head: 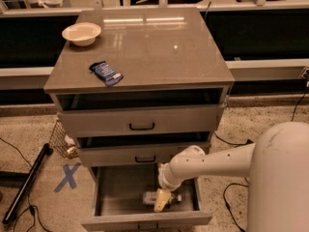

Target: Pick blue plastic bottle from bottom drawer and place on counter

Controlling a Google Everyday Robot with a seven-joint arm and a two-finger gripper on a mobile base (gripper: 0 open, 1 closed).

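The bottom drawer [116,190] is pulled open below the two shallower drawers. Inside it, toward the front right, the blue plastic bottle [150,197] lies on its side. My gripper [161,201] reaches down into the drawer on the white arm and sits right over the bottle, partly covering it. The counter [154,47] forms the glossy top of the cabinet above.
On the counter sit a cream bowl [81,33] at the back left and a dark blue snack packet [106,73] near the front left. A wire basket [62,141] stands left of the cabinet, with a black pole [26,185] and a blue tape cross [67,176] on the floor.
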